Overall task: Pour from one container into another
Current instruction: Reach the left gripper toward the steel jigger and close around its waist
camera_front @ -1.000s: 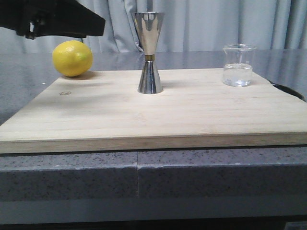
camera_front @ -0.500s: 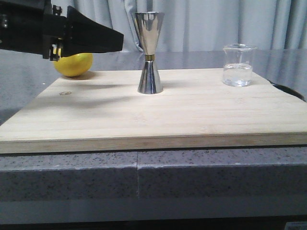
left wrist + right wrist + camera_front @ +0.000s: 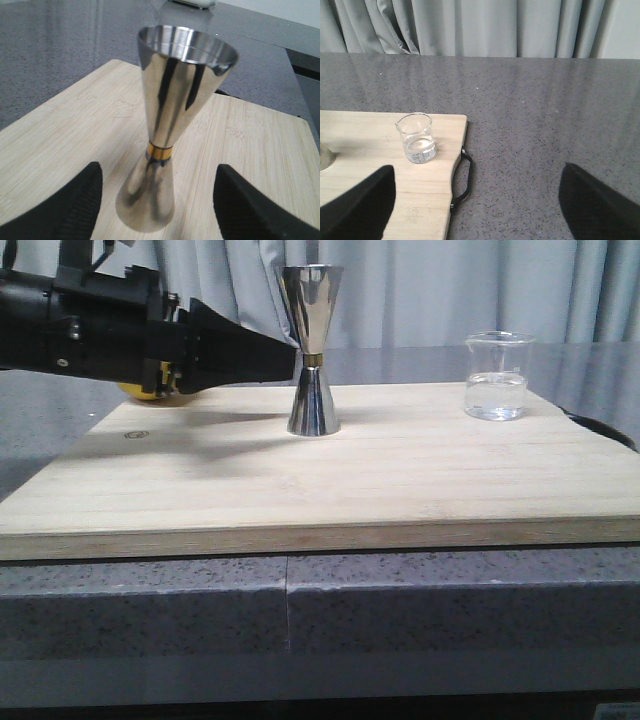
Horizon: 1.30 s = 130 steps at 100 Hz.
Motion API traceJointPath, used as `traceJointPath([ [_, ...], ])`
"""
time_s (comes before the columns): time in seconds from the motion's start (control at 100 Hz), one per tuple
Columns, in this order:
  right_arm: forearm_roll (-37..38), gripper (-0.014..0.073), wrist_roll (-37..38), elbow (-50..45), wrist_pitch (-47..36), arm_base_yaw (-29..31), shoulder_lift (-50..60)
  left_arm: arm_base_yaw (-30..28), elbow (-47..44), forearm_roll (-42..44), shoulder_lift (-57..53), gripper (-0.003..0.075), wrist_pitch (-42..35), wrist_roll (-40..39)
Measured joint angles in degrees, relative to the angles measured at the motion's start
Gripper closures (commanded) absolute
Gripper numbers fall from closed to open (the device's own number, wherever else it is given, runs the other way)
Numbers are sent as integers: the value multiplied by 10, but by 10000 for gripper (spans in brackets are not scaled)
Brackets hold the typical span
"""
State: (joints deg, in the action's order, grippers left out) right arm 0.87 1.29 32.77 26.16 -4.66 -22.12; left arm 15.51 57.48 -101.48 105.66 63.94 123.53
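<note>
Nothing poured yet: beaker (image 3: 495, 377) untouched at 3 o'clock of jigger (image 3: 311, 350), left gripper (image 3: 159, 200) wide, just short of jigger; right gripper (image 3: 477, 200) wide, empty.

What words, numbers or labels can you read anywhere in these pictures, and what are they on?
No text can be read.
Glass beaker: no printed marks can be made out in either view.
Steel jigger: bare metal with a gold band, no lettering.
Wooden board: a small round mark near its left edge, too small to read.
</note>
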Motion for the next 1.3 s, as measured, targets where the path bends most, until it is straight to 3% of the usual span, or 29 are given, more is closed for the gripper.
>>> traceJointPath([
  [0.44, 0, -5, 0, 0, -2, 0, 0, 40, 67, 0, 58, 283, 0, 4],
  [1.13, 0, -5, 0, 0, -2, 0, 0, 44, 71, 0, 58, 284, 0, 5],
  [1.3, 0, -5, 0, 0, -2, 0, 0, 44, 71, 0, 58, 375, 0, 5],
])
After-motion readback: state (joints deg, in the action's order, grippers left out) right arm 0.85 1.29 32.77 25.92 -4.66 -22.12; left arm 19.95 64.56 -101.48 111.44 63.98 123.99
